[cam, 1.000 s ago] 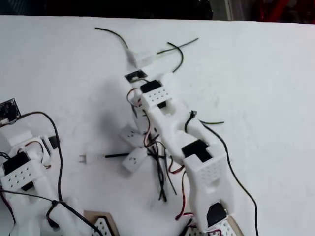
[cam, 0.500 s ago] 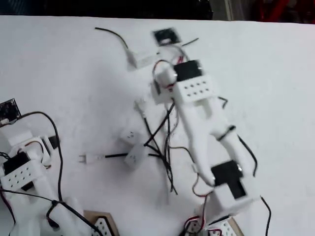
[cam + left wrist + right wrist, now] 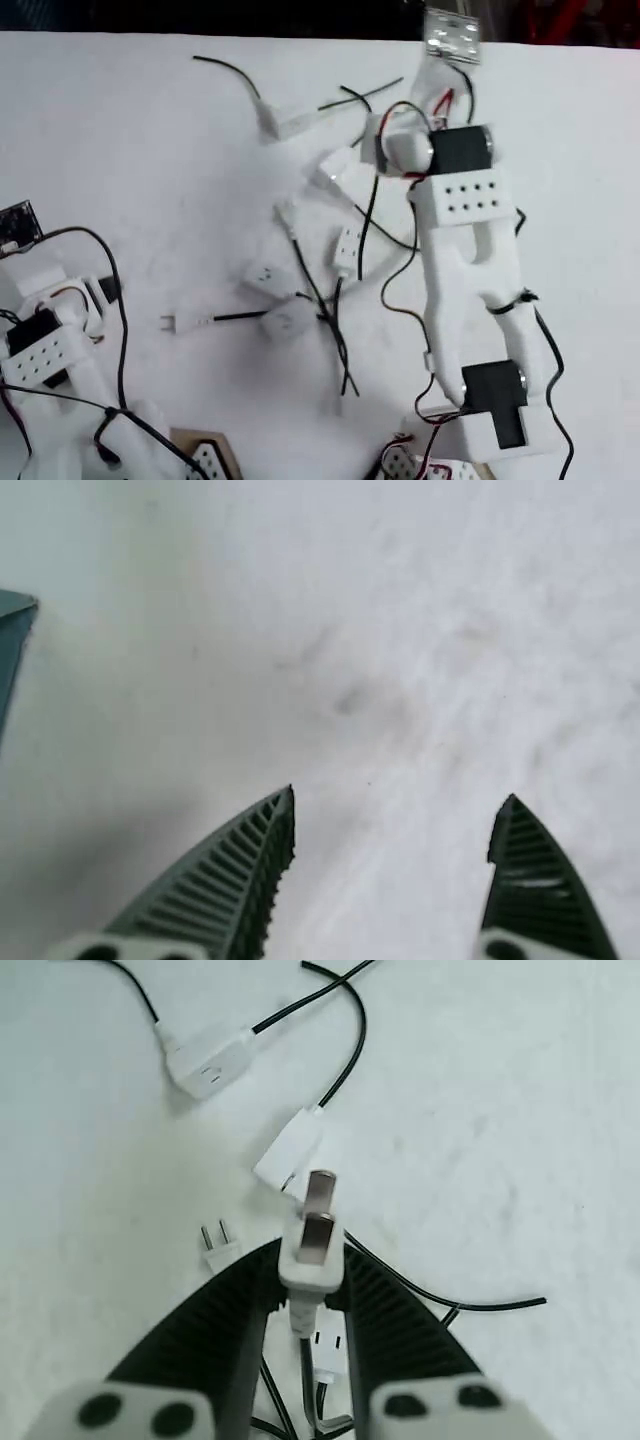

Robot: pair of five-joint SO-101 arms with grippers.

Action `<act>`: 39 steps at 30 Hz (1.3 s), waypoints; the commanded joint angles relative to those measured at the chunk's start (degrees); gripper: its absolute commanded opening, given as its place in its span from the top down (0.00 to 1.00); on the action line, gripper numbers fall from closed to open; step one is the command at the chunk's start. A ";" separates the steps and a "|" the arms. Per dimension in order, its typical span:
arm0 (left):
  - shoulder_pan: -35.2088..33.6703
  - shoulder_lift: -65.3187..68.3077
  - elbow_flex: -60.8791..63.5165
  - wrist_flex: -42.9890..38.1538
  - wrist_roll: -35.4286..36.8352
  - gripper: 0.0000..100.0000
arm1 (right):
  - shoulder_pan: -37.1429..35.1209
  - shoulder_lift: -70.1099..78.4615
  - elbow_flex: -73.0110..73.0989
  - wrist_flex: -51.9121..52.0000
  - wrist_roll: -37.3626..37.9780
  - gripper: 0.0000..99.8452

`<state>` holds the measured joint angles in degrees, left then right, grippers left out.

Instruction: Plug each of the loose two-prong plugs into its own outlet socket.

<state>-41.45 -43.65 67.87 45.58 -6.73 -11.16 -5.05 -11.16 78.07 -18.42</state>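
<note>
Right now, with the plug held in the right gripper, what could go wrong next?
The plug in the right gripper seems to trail its cord into the tangled black cables; lifting may drag the sockets there. The socket ahead lies loose, with nothing holding it, so a push may slide it away.

White table (image 3: 120, 130), dark room (image 3: 200, 15) beyond its edge

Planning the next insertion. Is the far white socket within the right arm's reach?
Probably yes: the right gripper, shut on a plug, has the socket lying ahead on the open table; another white socket and black cords sit near the path.
</note>
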 commanded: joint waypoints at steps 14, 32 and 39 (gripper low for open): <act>-0.57 -1.54 -0.35 -1.41 0.09 0.69 | 13.49 -3.47 16.44 -0.22 -11.34 0.98; -0.57 -1.54 -0.35 -1.41 0.09 0.69 | 16.31 -5.76 21.63 5.58 53.19 0.89; -0.57 -1.54 -0.26 -1.41 0.00 0.69 | 15.43 -1.27 21.63 3.03 101.27 0.94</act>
<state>-41.45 -43.65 67.87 45.58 -6.73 4.75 -7.08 11.08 81.93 61.23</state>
